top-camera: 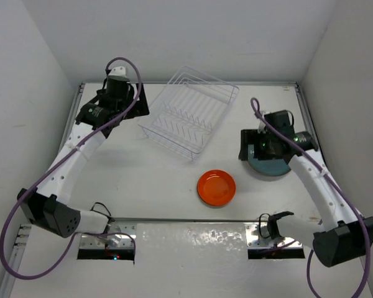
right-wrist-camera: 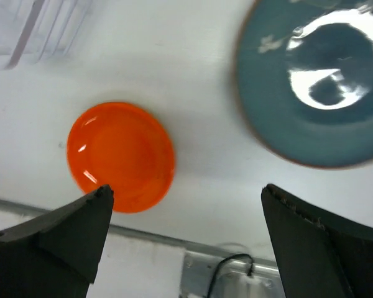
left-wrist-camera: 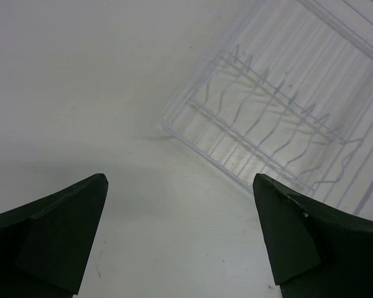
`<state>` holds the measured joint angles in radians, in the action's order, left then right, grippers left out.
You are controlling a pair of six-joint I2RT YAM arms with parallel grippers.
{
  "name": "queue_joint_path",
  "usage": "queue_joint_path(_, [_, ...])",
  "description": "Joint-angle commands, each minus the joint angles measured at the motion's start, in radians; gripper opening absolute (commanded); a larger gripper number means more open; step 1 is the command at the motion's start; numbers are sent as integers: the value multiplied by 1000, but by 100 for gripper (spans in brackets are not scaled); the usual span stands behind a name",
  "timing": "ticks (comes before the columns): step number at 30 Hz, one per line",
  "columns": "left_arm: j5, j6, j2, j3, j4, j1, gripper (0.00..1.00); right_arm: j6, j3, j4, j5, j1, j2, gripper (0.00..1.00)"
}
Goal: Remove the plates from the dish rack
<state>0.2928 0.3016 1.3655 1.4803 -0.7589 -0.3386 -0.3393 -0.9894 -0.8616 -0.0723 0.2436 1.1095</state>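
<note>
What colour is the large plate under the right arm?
The plate is dark teal with a thin brownish rim; best in the right wrist view.

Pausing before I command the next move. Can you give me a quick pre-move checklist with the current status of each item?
1. Dish rack free of plates: ok, none seen between its tines.
2. Left gripper empty: ok, open, beside the rack.
3. Right gripper empty: ok, open, above the table.
4. Orange plate flat on the table: ok.
5. Teal plate clear of the right fingers: ok.
6. Anything under the teal plate: cannot tell.
</note>
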Motion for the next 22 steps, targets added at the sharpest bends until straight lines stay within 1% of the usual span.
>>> queue_joint_path(1, [172, 36, -94, -32, -20, 1, 100, 16, -221, -178, 294, -4, 32, 99])
queue_joint_path(2, [234, 51, -127, -49, -31, 3, 100, 17, -301, -183, 311, -6, 30, 99])
queue_joint_path(3, [256, 60, -149, -61, -36, 1, 100, 19, -343, -191, 325, -6, 27, 99])
queue_joint_path(4, [273, 74, -170, -75, -33, 1, 100, 13, -385, -218, 377, -4, 21, 99])
queue_joint_path(5, [299, 80, -219, -101, -33, 1, 100, 17, -426, -231, 403, -6, 16, 99])
queue_joint_path(6, [310, 80, -245, -115, -33, 3, 100, 20, -501, -244, 431, -6, 13, 99])
queue_joint_path(7, [310, 94, -270, -115, -25, 1, 100, 34, -534, -272, 495, -4, 10, 99])
queue_joint_path(8, [342, 97, -323, -158, -22, 1, 100, 48, -561, -280, 517, -6, -3, 99])
queue_joint_path(10, [358, 96, -383, -192, -8, 1, 100, 95, -614, -301, 570, -4, -22, 99])
queue_joint_path(11, [371, 93, -443, -228, -2, 1, 100, 101, -623, -306, 594, -6, -48, 99])
queue_joint_path(14, [410, 96, -511, -264, -22, 1, 100, 140, -600, -301, 608, -3, -105, 99])
queue_joint_path(17, [447, 117, -572, -296, -60, 3, 100, 141, -511, -278, 592, -4, -189, 99])
queue_joint_path(19, [454, 117, -582, -313, -66, 0, 100, 152, -479, -257, 572, -3, -238, 99])
queue_joint_path(22, [467, 126, -562, -324, -72, 0, 100, 152, -471, -260, 556, -3, -240, 99])
